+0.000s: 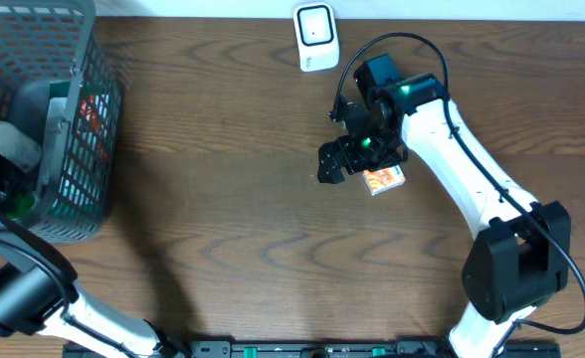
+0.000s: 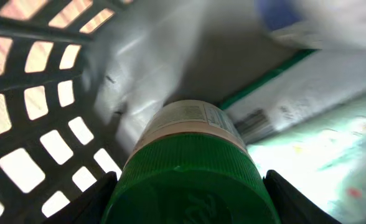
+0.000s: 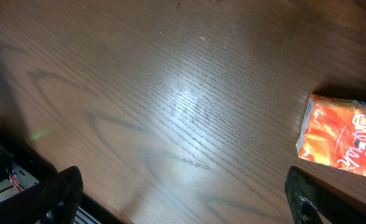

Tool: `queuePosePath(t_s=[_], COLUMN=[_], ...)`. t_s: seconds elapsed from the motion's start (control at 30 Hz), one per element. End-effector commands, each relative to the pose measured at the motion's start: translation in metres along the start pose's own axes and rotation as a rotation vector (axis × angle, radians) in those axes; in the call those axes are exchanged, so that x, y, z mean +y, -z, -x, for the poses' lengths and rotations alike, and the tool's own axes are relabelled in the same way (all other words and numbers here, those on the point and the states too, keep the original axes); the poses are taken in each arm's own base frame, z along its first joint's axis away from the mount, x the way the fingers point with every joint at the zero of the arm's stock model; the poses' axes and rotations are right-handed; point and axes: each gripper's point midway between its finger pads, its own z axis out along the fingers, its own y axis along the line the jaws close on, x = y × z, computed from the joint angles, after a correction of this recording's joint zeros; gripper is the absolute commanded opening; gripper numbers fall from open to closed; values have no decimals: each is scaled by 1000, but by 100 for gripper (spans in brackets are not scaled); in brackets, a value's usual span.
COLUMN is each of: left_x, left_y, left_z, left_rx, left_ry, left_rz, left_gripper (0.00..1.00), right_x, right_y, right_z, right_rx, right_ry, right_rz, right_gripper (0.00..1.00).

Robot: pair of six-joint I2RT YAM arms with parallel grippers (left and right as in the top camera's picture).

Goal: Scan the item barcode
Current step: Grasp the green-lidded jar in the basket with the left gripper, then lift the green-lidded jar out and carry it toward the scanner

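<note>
A bottle with a green ribbed cap (image 2: 189, 180) and a white printed label lies inside the grey mesh basket (image 1: 86, 119). My left gripper (image 2: 186, 202) reaches into the basket, and its two black fingers (image 2: 99, 199) press against either side of the green cap. Over the middle-right of the table my right gripper (image 1: 344, 159) hangs open with only bare wood between its fingers (image 3: 61, 190). Just beside it lies an orange packet (image 1: 383, 179), seen at the right edge of the right wrist view as the same orange packet (image 3: 342, 140). The white barcode scanner (image 1: 315, 37) stands at the table's far edge.
Other packaged goods with green and white wrappers (image 2: 307, 93) lie in the basket behind the bottle. The basket wall (image 2: 40, 124) stands close on the bottle's left. A black rail (image 1: 302, 348) runs along the table's front edge.
</note>
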Motion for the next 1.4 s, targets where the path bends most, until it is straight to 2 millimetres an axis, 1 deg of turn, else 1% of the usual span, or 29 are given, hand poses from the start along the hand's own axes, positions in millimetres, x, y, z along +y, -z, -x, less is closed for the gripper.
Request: queuePosePath(t_s=[0.0,0.07,0.17,0.27,0.3,0.37,0.47,0.57,0.67,0.73,0.8,0.83,0.9,1.0,1.13,1.3,1.37], left_x=[-10,-12,-13,-13,-13,-14,-20,-27,-41,-52,-68,-75,-94,-124,-177,-227,-246], left_y=[67,90,132,184,199,236,285,323,355,366,370,369,359,336,305,251,227], left_z=[23,28,34,37,36,32,17,-3,-30,-49,-73,-84,-111,-155,-207,-256,-282], left_rx=[-180,-236,-342,-462,-496,-574,-660,-706,-721,-709,-671,-643,-553,-385,-232,-67,30], left_ry=[4,4,10,18,20,17,-7,-42,-75,-111,-176,-199,-276,-408,-619,-773,-840], left_rz=[-76,-99,-140,-175,-184,-207,-241,-274,-326,-358,-392,-406,-423,-420,-400,-267,-233], left_gripper=[49,49,49,49,49,49,49,49,49,49,49,49,49,49,49,49,49], right_x=[4,4,4,1,-2,-8,-21,-30,-44,-53,-63,-68,-80,-96,-114,-124,-125], right_y=[6,6,6,7,8,12,21,37,59,73,89,96,107,115,122,126,126], right_z=[-1,-1,-1,0,1,2,6,11,16,19,21,22,23,21,17,15,14], right_rx=[-16,-17,-18,-21,-25,-35,-56,-86,-123,-147,-176,-190,-216,-238,-254,-264,-265], right_ry=[-4,-3,-3,-11,-17,-36,-91,-132,-177,-202,-231,-244,-273,-313,-360,-385,-388], right_rz=[3,2,2,1,1,-1,2,30,33,28,22,19,14,9,2,-2,-3], right_gripper=[99,99,99,99,99,99,99,99,99,99,99,99,99,99,99,99,99])
